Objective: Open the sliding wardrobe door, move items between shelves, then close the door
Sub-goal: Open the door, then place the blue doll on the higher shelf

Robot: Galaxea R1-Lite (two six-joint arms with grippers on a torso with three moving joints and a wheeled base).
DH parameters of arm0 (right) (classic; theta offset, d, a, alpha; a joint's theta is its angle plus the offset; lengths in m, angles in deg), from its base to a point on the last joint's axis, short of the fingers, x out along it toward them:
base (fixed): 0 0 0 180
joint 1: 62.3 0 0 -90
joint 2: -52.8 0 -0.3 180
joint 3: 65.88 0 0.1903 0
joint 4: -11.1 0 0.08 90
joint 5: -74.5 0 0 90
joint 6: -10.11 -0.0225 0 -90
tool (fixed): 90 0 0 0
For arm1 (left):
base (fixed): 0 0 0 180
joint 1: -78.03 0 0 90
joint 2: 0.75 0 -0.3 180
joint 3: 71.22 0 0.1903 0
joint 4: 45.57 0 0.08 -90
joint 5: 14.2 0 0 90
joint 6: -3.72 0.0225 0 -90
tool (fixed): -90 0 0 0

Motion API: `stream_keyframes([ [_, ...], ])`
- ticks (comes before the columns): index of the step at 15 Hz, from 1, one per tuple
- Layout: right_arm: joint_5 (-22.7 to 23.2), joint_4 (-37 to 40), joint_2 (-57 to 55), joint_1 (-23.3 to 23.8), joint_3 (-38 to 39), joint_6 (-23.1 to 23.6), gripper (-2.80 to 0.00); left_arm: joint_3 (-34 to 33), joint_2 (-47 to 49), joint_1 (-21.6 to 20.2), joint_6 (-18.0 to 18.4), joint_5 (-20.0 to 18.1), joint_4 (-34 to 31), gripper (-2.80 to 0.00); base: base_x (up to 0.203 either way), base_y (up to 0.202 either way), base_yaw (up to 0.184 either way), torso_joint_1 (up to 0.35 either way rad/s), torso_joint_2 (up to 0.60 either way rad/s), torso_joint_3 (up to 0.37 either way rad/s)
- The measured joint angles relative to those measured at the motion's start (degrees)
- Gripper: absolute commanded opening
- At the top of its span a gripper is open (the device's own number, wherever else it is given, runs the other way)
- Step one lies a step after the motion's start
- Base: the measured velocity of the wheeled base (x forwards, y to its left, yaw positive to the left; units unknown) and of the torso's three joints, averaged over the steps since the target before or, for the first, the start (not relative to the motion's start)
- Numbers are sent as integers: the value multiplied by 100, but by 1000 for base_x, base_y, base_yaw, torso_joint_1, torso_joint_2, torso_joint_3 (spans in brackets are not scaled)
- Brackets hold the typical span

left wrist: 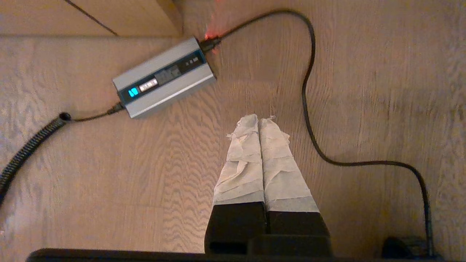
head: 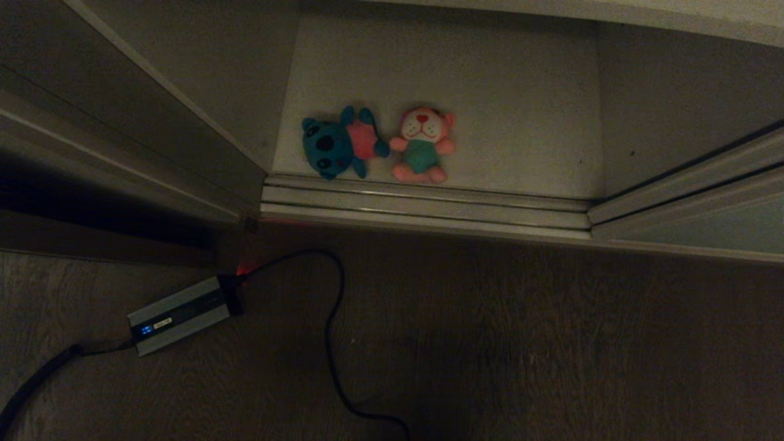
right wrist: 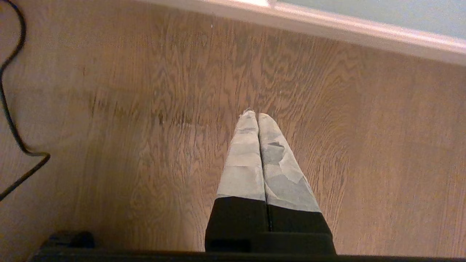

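The blue plush toy (head: 335,147) and pink plush toy (head: 422,147) lie touching on the bottom shelf (head: 520,104), just behind the door track (head: 422,208); my left gripper (left wrist: 259,120) and right gripper (right wrist: 257,115) hang over the wooden floor (right wrist: 145,127), fingers pressed together, empty; a grey power box (left wrist: 164,77) lies near the left.

- The wardrobe stands open in the middle; the way onto the bottom shelf (head: 490,92) is free between the left wall (head: 202,79) and the door (head: 704,214) at the right.
- Track rails (head: 422,205) form a low sill across the opening.
- Two toys, blue (head: 337,146) and pink (head: 424,146), lie touching just behind the rails, left of centre; the shelf's right half and back are bare.
- On the floor (head: 551,343) a charger (head: 180,313) and its cable (head: 334,318) lie at the left; the right side is free.
- Both grippers, left (left wrist: 259,120) and right (right wrist: 256,116), hang above the floor, fingers pressed together.
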Motion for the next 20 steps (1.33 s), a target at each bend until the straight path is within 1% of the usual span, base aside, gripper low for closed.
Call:
stream_keyframes([
  [6, 0, 0, 0, 0, 0, -1, -280, 0, 0, 0, -23, 0, 3, -280, 0, 0, 0, 3, 2, -196],
  [10, -1, 0, -2, 0, 0, 1, -280, 0, 2, 0, 76, -13, -20, -280, 0, 0, 0, 1, 4, -106],
  [13, -1, 0, -2, 0, 0, 1, -280, 41, 6, 0, 391, -65, 73, -280, 0, 0, 0, 0, 0, 0],
  [14, -1, 0, -2, 0, 0, 1, -280, 162, 13, 0, 454, -171, 59, -280, 0, 0, 0, 0, 0, 0],
  [17, 0, -2, -5, 0, 0, 0, -280, 1000, 346, 0, 473, -569, 71, -280, 0, 0, 0, 0, 0, 0],
  [18, 1, -1, -5, 0, 0, 1, -280, 1245, 644, 13, 386, -657, 83, -280, 0, 0, 0, 0, 0, 0],
  [20, 4, 0, -5, 0, 0, 1, -280, 1663, 1426, 67, 75, -861, 129, -280, 0, 0, 0, 0, 0, 0],
])
